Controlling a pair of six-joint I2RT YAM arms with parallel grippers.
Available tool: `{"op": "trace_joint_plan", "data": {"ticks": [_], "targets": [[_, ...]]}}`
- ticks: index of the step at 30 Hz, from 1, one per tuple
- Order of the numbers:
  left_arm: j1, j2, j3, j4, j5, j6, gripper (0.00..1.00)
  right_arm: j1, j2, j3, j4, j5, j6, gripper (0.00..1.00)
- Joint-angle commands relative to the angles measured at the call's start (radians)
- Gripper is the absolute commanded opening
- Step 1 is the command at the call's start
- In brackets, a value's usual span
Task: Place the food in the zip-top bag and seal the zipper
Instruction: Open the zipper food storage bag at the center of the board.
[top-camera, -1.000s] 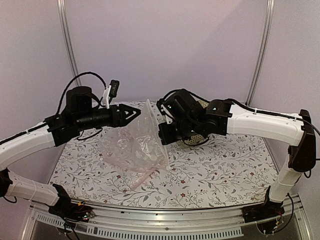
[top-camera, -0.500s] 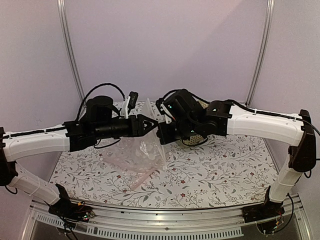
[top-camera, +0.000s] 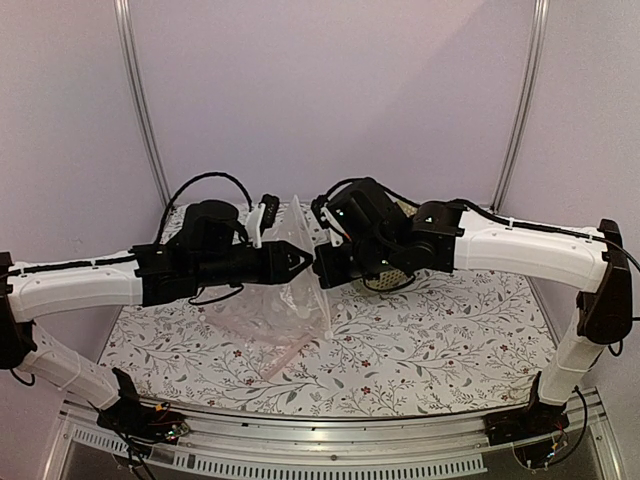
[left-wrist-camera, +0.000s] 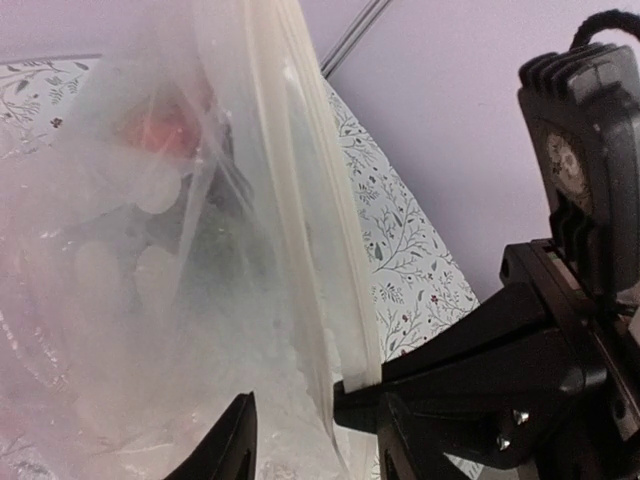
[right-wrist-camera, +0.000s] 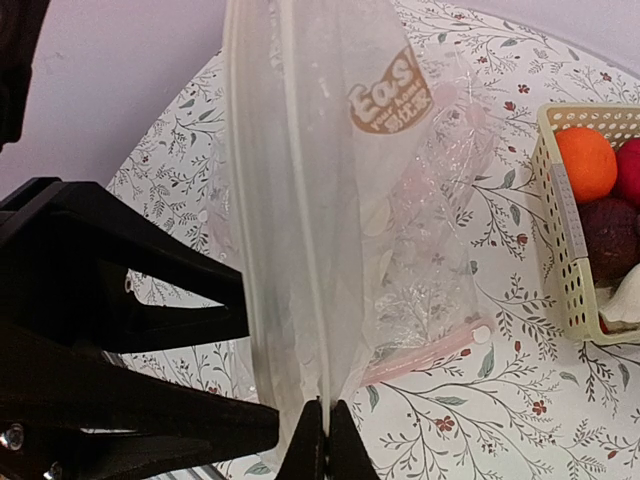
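The zip-top bag (top-camera: 283, 292) hangs by its zipper edge, its lower part resting on the table. My right gripper (top-camera: 318, 268) is shut on the middle part of the zipper (right-wrist-camera: 300, 230), the fingertips (right-wrist-camera: 326, 420) pinched on the pale strip. My left gripper (top-camera: 303, 262) sits right beside it, open, its fingers (left-wrist-camera: 235, 445) astride the zipper (left-wrist-camera: 295, 210) with a gap on each side. A red blur (left-wrist-camera: 160, 130) and a dark mass (left-wrist-camera: 215, 245) show through the plastic; they look like the food, too blurred to be sure.
A pale perforated basket (right-wrist-camera: 560, 240) stands behind the right gripper, holding an orange fruit (right-wrist-camera: 586, 163) and red and dark round fruits. A pink plastic strip (right-wrist-camera: 425, 358) lies on the flowered tablecloth (top-camera: 440, 340) under the bag. Walls close the back and sides.
My left arm has swung right to the middle part of the bag's raised edge, brought its jaws astride the zipper and narrowed them. The right gripper has kept its hold in place.
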Motion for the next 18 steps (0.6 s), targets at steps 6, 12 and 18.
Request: {"op": "trace_joint_plan", "data": {"ticks": [6, 12, 18], "targets": [[-0.015, 0.041, 0.029, -0.056, -0.035, 0.023, 0.33, -0.003, -0.029, 0.001, 0.013, -0.002, -0.016, 0.0], [-0.014, 0.065, 0.037, -0.054, -0.026, 0.027, 0.23, -0.002, -0.024, -0.001, 0.013, -0.003, -0.018, 0.0], [-0.014, 0.058, 0.038, -0.073, -0.037, 0.04, 0.09, -0.003, -0.028, -0.01, 0.009, 0.03, -0.01, 0.0]]}}
